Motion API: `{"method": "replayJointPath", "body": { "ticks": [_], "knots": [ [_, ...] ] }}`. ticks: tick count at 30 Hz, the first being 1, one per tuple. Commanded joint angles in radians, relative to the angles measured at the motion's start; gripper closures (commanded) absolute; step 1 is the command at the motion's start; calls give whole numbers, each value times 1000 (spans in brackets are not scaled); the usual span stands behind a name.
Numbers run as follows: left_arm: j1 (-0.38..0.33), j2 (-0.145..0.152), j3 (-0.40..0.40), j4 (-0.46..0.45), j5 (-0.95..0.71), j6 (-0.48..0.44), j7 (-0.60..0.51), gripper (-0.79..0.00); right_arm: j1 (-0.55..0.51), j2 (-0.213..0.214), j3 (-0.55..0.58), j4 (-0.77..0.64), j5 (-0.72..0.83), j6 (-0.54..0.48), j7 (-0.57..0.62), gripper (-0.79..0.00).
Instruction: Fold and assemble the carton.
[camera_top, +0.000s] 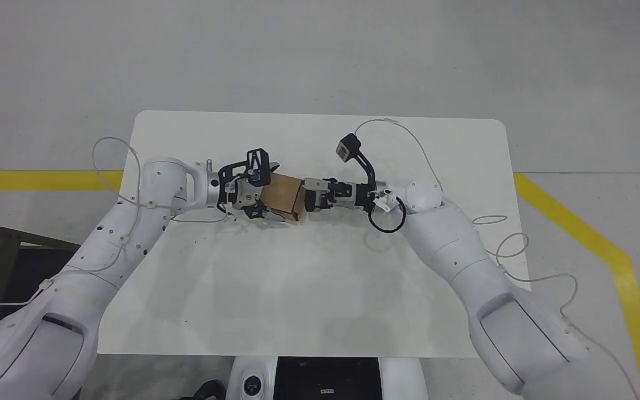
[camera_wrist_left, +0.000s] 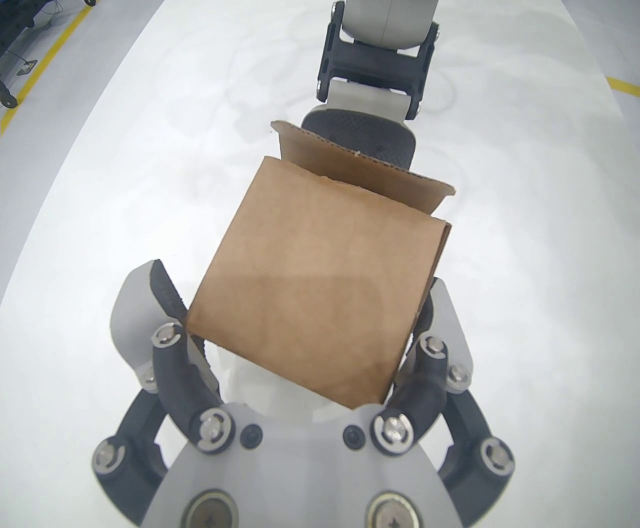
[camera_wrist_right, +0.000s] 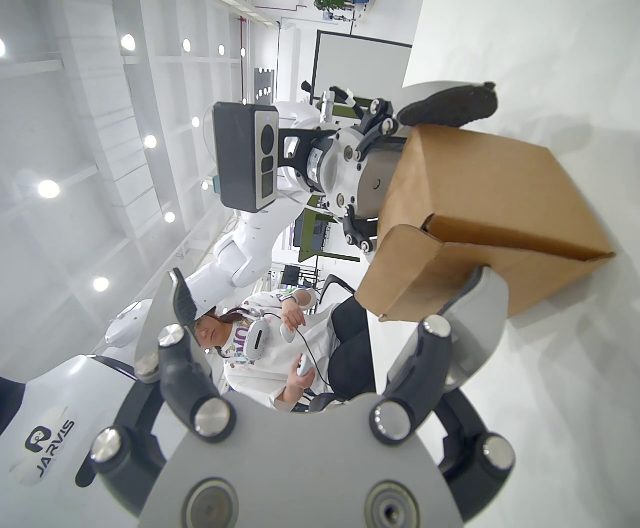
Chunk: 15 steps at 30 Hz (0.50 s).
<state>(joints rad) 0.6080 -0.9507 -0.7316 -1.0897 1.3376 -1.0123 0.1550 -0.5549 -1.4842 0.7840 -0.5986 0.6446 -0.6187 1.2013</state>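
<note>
A small brown carton (camera_top: 283, 195) is up above the white table (camera_top: 300, 300) between my two grippers. My left gripper (camera_top: 256, 196) is open around the carton (camera_wrist_left: 320, 280), one finger on each side of its near end. At the far end a flap (camera_wrist_left: 360, 170) stands partly folded over the opening. My right gripper (camera_top: 312, 195) is open, and one of its fingers (camera_wrist_right: 480, 295) presses against that flap (camera_wrist_right: 415, 270). Its other finger (camera_wrist_right: 175, 300) is out in the air, away from the carton (camera_wrist_right: 490, 200). The carton's inside is hidden.
Thin white cables (camera_top: 420, 150) loop over the right part of the table and off its right edge. Bare table surface lies in front of and behind the carton. Yellow floor tape (camera_top: 50, 180) runs past both sides of the table.
</note>
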Motion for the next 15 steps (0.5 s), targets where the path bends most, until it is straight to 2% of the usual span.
{"method": "replayJointPath", "body": {
  "ticks": [1, 4, 5, 6, 7, 12, 15],
  "knots": [
    [-1, 0, 1, 2, 2, 0, 2, -785, 0, 0, 1, -3, -6, -6, -6, -785],
    [-2, 0, 3, 3, 4, 0, 5, -785, -1, 2, 0, -10, -20, -12, -12, -785],
    [-2, 0, 3, 4, 4, 0, 6, -785, -3, 2, -1, -13, -22, -13, -13, -736],
    [-2, 0, 4, 4, 4, 0, 6, -785, -3, 2, -1, -15, -23, -14, -14, -622],
    [-3, 0, 4, 5, 5, 0, 7, -785, -4, 2, -1, -16, -27, -14, -14, -563],
    [-4, 1, 5, 7, 6, 0, 10, -785, -1, 2, -6, -10, -48, -16, -16, -653],
    [-5, 1, 6, 8, 6, 0, 8, -785, 2, 1, -11, -4, -65, -18, -18, -606]
  ]
}}
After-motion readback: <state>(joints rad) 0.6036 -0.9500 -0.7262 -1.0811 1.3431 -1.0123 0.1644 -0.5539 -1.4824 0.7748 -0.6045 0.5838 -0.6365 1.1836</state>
